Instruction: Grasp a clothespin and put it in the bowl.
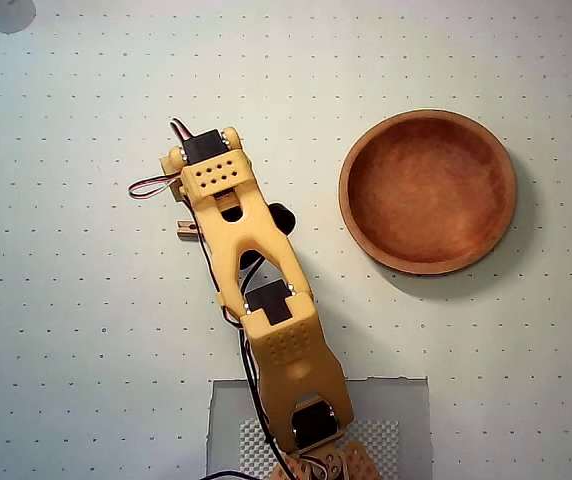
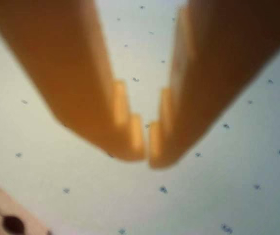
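Gripper (image 2: 147,155) closed, empty. Pin (image 2: 5,218) light, stiff wood, mid-table left of centre; grip across its flat sides.

I can read no text, label, brand or number anywhere in my overhead or wrist view. The only marks are the small dark dots printed in a regular grid across the pale surface (image 1: 86,330), and they spell nothing.

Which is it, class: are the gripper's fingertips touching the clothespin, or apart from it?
Apart. In the wrist view, bare table separates the gripper from the clothespin, which lies in the bottom left corner.
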Tool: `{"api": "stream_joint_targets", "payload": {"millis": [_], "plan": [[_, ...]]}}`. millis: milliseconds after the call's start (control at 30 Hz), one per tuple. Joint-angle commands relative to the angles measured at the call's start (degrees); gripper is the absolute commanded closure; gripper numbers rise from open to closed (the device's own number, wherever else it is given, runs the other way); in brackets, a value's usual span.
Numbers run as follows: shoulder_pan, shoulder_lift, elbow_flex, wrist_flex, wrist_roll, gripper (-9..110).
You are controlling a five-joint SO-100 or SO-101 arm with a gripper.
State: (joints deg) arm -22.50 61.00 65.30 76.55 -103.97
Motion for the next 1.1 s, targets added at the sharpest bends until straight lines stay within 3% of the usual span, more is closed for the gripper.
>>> {"api": "stream_joint_targets", "payload": {"millis": [0,667,1067], "plan": [[1.41,1.05,-5.01,-0.53,-0.53,103],[4.13,-5.71,-13.01,-1.23,-1.32,103],[3.43,-5.45,-12.48,0.79,-21.53,103]]}}
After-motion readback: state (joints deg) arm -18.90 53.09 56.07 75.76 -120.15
